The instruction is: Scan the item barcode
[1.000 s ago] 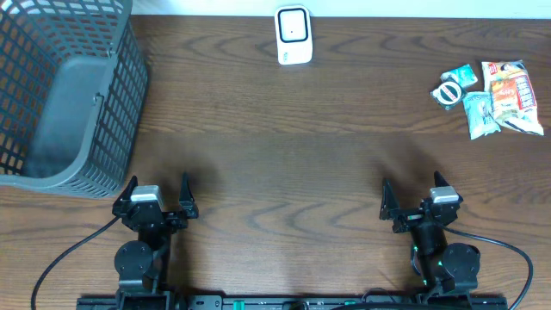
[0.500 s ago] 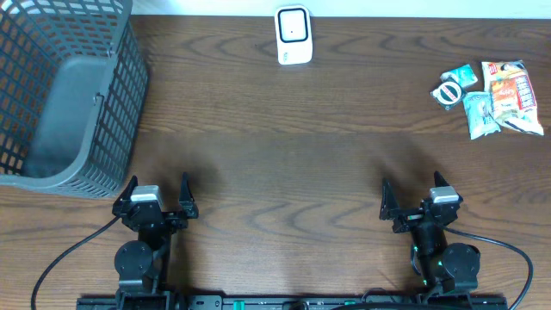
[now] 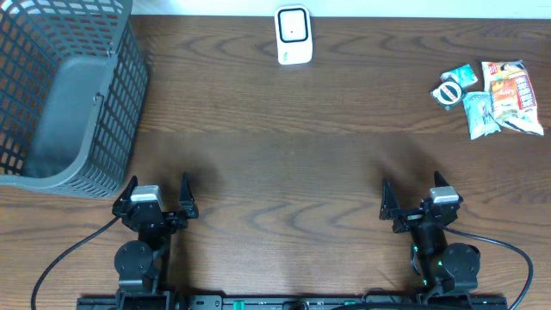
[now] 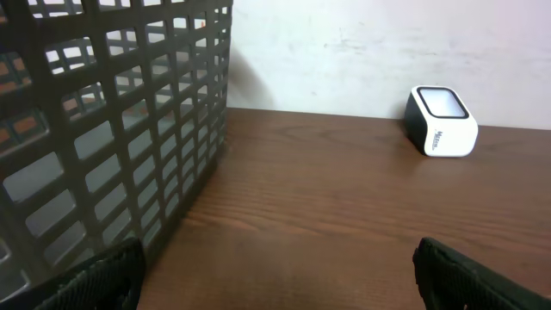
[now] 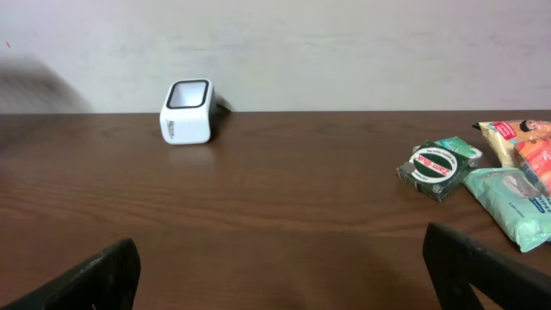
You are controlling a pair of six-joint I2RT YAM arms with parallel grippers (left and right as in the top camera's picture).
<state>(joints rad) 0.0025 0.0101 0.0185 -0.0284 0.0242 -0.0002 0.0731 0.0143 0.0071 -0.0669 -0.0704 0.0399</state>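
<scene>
Overhead shows you the left gripper point(image 3: 158, 184) and right gripper point(image 3: 413, 186) at the near edge, jaws apart and empty; scanner point(image 3: 293, 35) at the far edge, packets point(image 3: 491, 96) far right.

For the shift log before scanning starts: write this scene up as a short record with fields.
scanner: white barcode scanner, far edge of the table, middle
items: snack packets clustered at far right, none picked up
basket: grey mesh basket, far left
left gripper: open, holding nothing, near edge
right gripper: open, holding nothing, near edge, on the packets' side
task stage: nothing scanned yet
</scene>
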